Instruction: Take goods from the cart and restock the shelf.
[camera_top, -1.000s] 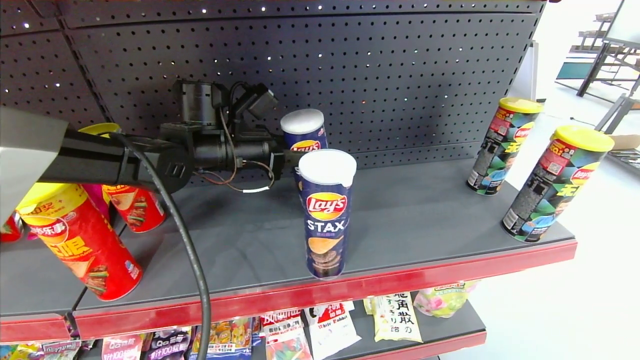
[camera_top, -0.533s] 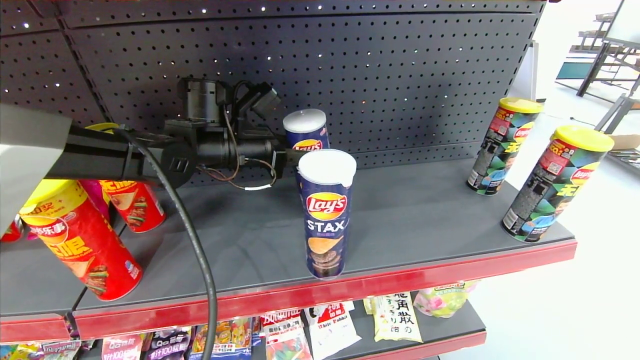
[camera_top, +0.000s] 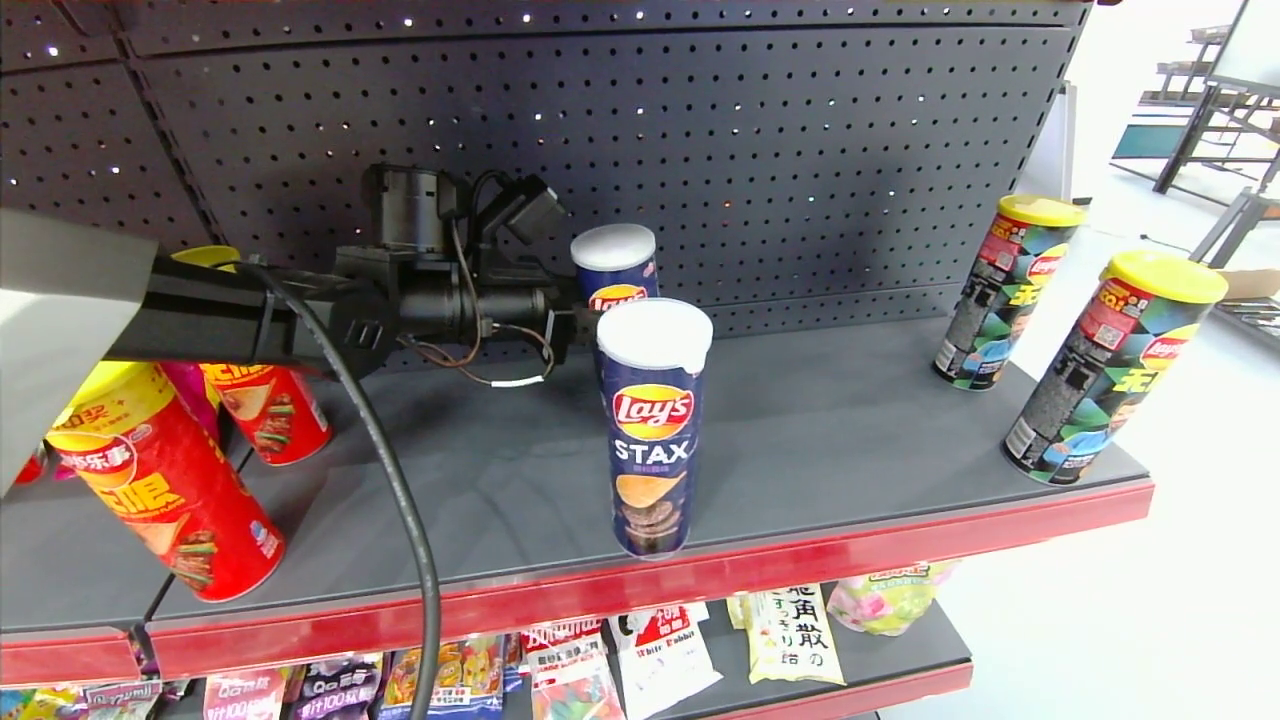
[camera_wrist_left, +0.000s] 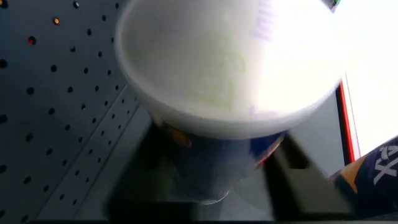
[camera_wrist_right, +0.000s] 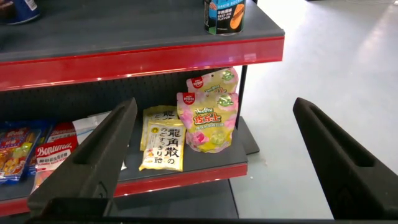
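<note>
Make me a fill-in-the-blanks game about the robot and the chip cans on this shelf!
1. The left claw grips a tall blue cardboard chip can whose lid colour is ____.
2. A second blue can stands in ____ of it, nearer the red metal shelf edge.
3. The black-and-green chip cans at the shelf's right end have lids coloured ____.
4. The right claw, down by the lower shelf's snack bags, is ____.

Missing words: white, front, yellow, open.

Left gripper (camera_top: 583, 323) around rear blue can (camera_top: 614, 268), just behind front blue can (camera_top: 652, 430)
</note>
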